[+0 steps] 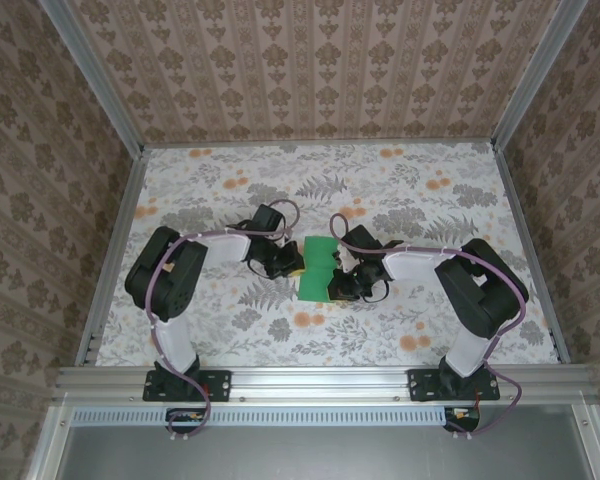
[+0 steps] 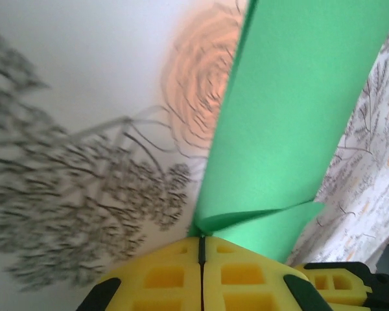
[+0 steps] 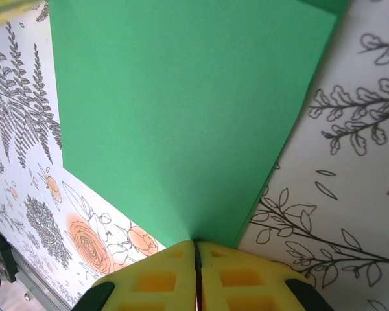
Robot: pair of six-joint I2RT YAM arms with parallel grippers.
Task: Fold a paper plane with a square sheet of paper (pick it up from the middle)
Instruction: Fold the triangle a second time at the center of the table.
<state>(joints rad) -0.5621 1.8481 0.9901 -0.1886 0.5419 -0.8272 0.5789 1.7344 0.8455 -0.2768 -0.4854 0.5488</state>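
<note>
A thin, bright green sheet of paper sits near the middle of the table, which is covered in a grey-and-orange floral cloth. The sheet is held between the two arms. The left arm's yellow fingers are clenched on the sheet's left side. In the left wrist view their tips meet flush where the paper curls over on itself, and the sheet slopes up and away from them, raised off the cloth along that edge. The right arm's yellow fingers are likewise pressed together, pinching the sheet's right edge. In the right wrist view the paper spreads broad and smooth away from them. From above, a darker line runs left to right across the sheet's middle. Both arms bend inward from their bases at the table's near edge.
</note>
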